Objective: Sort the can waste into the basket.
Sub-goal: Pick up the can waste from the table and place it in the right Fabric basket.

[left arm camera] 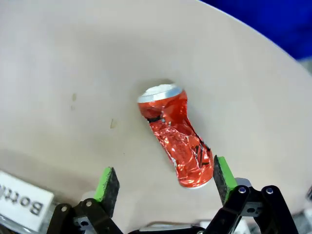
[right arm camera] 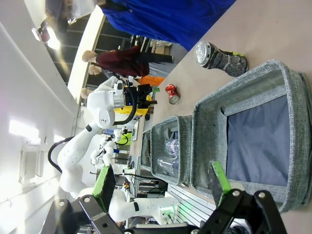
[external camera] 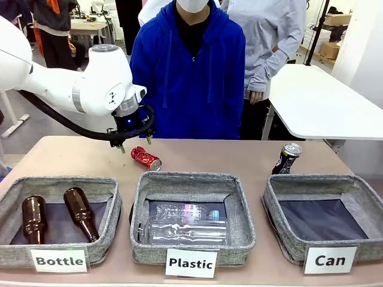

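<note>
Directly beneath the left end effector (external camera: 135, 143), on the far-left part of the counter (external camera: 227, 156), lies the red can (external camera: 146, 158), on its side and crushed at the waist. This end effector is released, its jaws spread wide and touching nothing.

Left wrist view: the red can (left arm camera: 175, 141) runs aslant from its silver rim at upper left to its base at lower right. Its long axis therefore crosses the closing line of the left end effector (left arm camera: 165, 178) obliquely, not squarely. The base sits just beside one green pad (left arm camera: 222, 171) and well apart from the other. A grasp would likely need a small sideways shift, perhaps a roll of the wrist, and then a descent.

Front view: this supplies the layout that the wrist view lacks. The basket (external camera: 311, 180) labelled "Can" stands at the near right, well apart from the red can, with the Plastic basket (external camera: 191, 179) between them. The dark can (external camera: 287, 158) stands dented and leaning just behind the basket's far-left corner, nearer the right arm.

Right wrist view: the right end effector (right arm camera: 162, 183), likewise released, hangs at the near side of the basket (right arm camera: 253, 92), with the dark can (right arm camera: 219, 57) beyond it. The red can (right arm camera: 172, 94) appears far off, below the left arm (right arm camera: 105, 105). Neither can is in the basket yet.
</note>
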